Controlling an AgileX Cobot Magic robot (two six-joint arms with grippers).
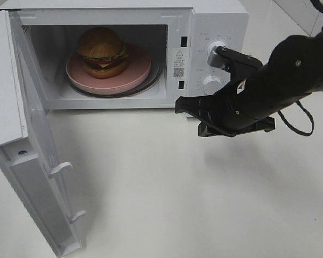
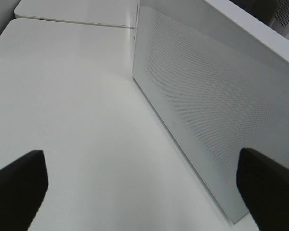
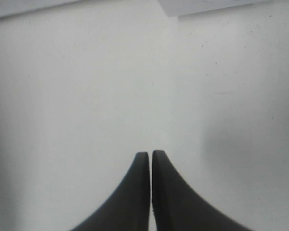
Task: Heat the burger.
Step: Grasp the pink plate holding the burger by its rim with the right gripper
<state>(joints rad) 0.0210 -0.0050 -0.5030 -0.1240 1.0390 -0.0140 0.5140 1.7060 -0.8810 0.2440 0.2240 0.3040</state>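
The burger, with its golden-brown bun, lettuce and dark patty, sits on a round pink plate inside the white microwave. The microwave door stands wide open at the left. My right gripper hovers above the table just in front of the microwave's control panel, its black fingers pressed together with nothing between them; the right wrist view shows the gripper over bare white table. My left gripper is open, its fingers spread wide beside the perforated outer face of the door.
Two white knobs sit on the microwave's panel, right behind my right arm. A black cable loops under that arm. White table stretches in front of the microwave. The open door blocks the left side.
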